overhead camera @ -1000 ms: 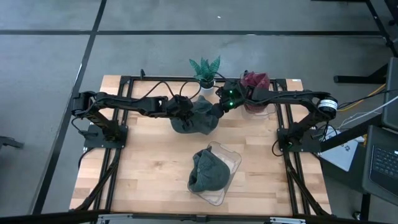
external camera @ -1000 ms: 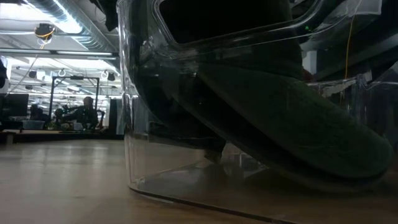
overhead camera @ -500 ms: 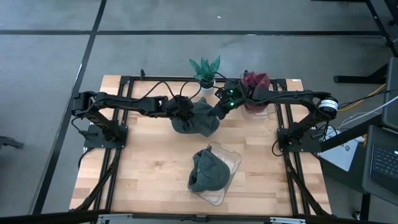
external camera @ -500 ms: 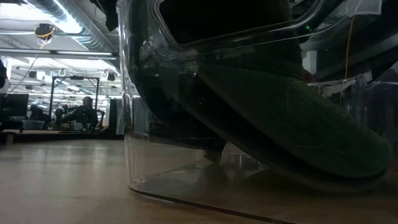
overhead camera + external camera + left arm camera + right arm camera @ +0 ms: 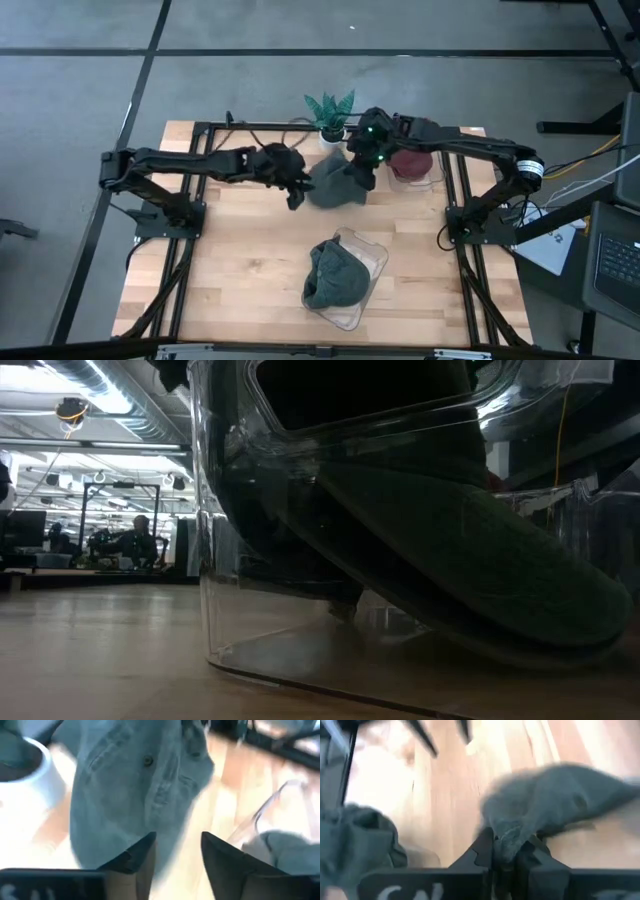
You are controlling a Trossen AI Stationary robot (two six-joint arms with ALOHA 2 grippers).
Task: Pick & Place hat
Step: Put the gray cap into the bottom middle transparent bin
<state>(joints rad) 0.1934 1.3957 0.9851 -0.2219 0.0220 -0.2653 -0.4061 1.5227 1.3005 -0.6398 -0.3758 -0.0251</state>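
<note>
A grey-blue hat [image 5: 333,186] hangs near the table's far middle, with my right gripper [image 5: 364,178] shut on its right side. The same hat [image 5: 135,785] fills the left wrist view. My left gripper [image 5: 292,192] stands open just left of the hat, and nothing is between its fingers [image 5: 142,855]. A dark green hat [image 5: 335,275] lies in a clear container [image 5: 372,258] nearer the front. Seen close up in the low view, that green hat [image 5: 450,560] lies against the container's wall [image 5: 215,560]. My right gripper pinches a bunched fold of the hat's edge [image 5: 506,836] between its two fingers [image 5: 482,851]. The fingers slant down from the table's right and far side. The rest of the hat [image 5: 560,790] trails away from the fingers. Whether its lower part touches the table, I cannot tell.
A small green plant in a white pot [image 5: 329,112] stands at the far edge. To its right, a dark red hat [image 5: 410,158] sits in a second clear container. Black frame rails [image 5: 200,200] run along both sides. Bare wood lies at the front left [image 5: 230,280].
My left gripper has let go of the grey-blue hat, opened, and drawn up and back toward the table's left. My right gripper has risen and rolled with the hat in its fingers. The hat has shifted toward the right and lifted, and now hangs from the right gripper alone.
</note>
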